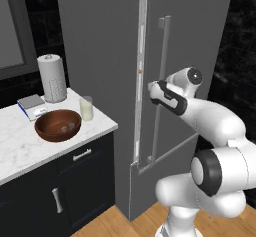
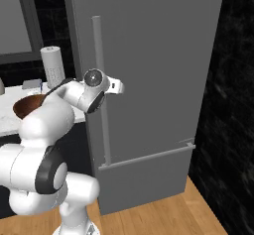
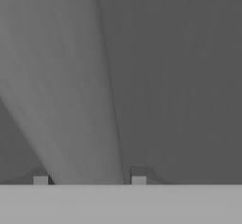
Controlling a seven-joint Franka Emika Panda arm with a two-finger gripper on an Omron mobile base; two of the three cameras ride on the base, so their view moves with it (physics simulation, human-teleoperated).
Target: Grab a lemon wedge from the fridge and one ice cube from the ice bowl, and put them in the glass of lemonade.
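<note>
On white marble counter point(image 1: 20, 146), ice bowl point(image 1: 57, 125) beside glass of lemonade point(image 1: 87, 108).

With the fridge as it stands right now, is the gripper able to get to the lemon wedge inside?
Probably not yet. The fridge door looks almost shut, just a narrow crack at its edge, blocking the inside. The gripper straddles the bar handle, so the door has to swing open first.

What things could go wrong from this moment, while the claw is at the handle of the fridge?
1. In the hand view the handle sits between the fingertips, but a firm grip is not evident; the claw might slip off when pulling.
2. The fridge door is barely ajar, so the lemon wedge cannot yet be reached.
3. A wide door swing may approach the robot's own arm in front of the fridge.
</note>
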